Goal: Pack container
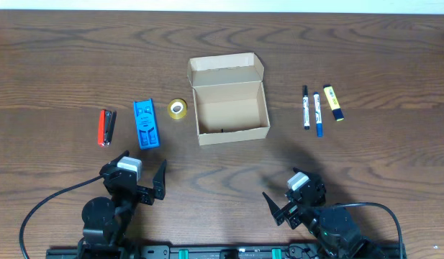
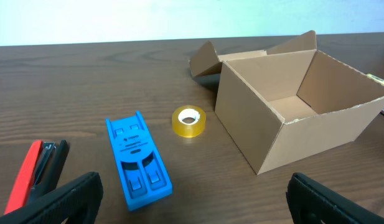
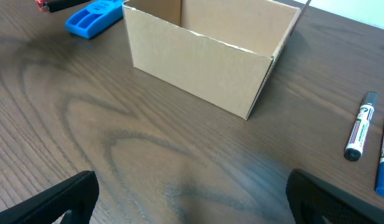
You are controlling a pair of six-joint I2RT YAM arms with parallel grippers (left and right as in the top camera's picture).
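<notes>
**Counter (image 1: pixel 56 65):** dark wood grain, stock listed from left edge to right edge.

1. **Stapler (image 1: pixel 106 127):** red and black, lying flat, nearest the left edge.
2. **Blue plastic case (image 1: pixel 147 124):** flat, just right of the stapler and apart from it.
3. **Tape roll (image 1: pixel 178 109):** small and yellow, lying on its side between the case and the box, touching neither.
4. **Box (image 1: pixel 229 101):** tan cardboard, mid-counter toward the far edge. The lid flap is thrown back on the far side and the inside looks bare.
5. **Black marker (image 1: pixel 306 106), blue marker (image 1: pixel 317 114), yellow highlighter (image 1: pixel 334 103):** lying side by side right of the box, well apart from it.
6. **Left gripper (image 2: pixel 192 208):** at the near edge below the case, jaws spread wide, carrying nothing.
7. **Right gripper (image 3: pixel 192 205):** at the near edge below the markers, jaws likewise spread and unloaded.

**Handling note:** packing appears not yet begun.

- Each arm is best given the stock on its own side.
- Long items are best pinched across the narrow width, mid-length, so they hang level.
- The load should be lifted over the box's near wall and let go low inside. A shove against the light cardboard would likely slide it.
</notes>
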